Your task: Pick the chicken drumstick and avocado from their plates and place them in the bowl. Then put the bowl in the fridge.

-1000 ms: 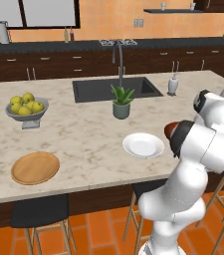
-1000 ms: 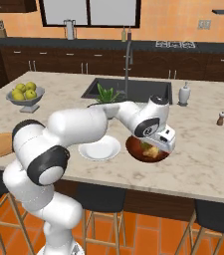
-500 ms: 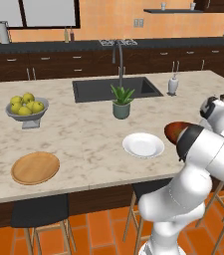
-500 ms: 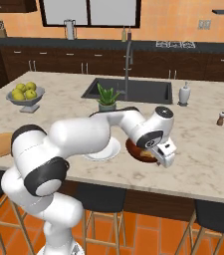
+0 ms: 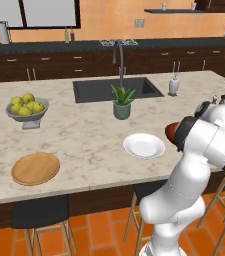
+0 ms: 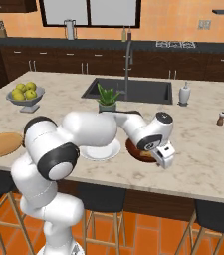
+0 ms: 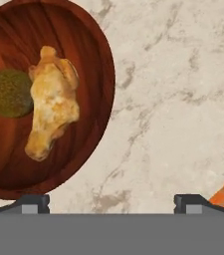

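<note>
On the near counter edge sits the bowl (image 7: 44, 94), chicken drumstick (image 7: 51, 107) and avocado (image 7: 6, 93) touching inside. Gripper (image 7: 112, 201) fingers spread wide, empty. Rigid, glossy wood likely slips; pinch its rim.

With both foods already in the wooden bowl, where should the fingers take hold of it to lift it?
Probably the bowl's rim on the side nearest the counter edge, from above, one finger inside and one outside. The bowl is too wide to span, and the chicken drumstick and avocado leave that wall bare.
</note>
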Controlling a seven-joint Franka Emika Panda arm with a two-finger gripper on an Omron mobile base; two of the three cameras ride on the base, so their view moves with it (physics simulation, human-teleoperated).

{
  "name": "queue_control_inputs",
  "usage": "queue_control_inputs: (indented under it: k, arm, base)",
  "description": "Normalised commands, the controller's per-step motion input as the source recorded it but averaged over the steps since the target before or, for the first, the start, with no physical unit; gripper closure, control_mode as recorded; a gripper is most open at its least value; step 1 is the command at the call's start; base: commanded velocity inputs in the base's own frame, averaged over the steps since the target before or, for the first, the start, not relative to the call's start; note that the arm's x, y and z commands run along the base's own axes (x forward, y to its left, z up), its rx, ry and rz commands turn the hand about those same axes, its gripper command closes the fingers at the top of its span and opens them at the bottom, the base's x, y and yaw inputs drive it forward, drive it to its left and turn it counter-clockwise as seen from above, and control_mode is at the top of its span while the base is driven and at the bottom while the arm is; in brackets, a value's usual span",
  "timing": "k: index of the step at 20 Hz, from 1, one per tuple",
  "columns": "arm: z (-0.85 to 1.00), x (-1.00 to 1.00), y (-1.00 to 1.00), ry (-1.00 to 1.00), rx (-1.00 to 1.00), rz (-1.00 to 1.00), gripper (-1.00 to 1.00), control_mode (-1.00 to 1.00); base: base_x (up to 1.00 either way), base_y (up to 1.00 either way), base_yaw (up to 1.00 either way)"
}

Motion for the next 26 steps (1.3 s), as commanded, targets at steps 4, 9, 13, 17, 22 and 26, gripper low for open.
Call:
queue_control_inputs:
  k: [4, 9, 13, 17, 22, 26]
  arm:
    - [-0.23, 0.20, -0.20, 0.00, 0.14, 0.00, -1.00, -1.00]
    - [-0.18, 0.37, -0.01, 0.06, 0.00, 0.00, -1.00, -1.00]
    - [-0.33, 0.38, 0.00, 0.08, 0.00, 0.00, -1.00, -1.00]
    - [-0.43, 0.28, 0.00, 0.09, 0.00, 0.00, -1.00, -1.00]
    - [-0.39, 0.26, 0.01, 0.08, 0.00, 0.00, 1.00, -1.00]
    - [-0.14, 0.19, 0.01, 0.00, 0.00, 0.00, 1.00, -1.00]
  base:
    - [0.00, 0.00, 0.00]
    - [0.00, 0.00, 0.00]
    - [0.00, 0.00, 0.00]
    - [0.00, 0.00, 0.00]
    - [0.00, 0.00, 0.00]
    - [0.00, 0.00, 0.00]
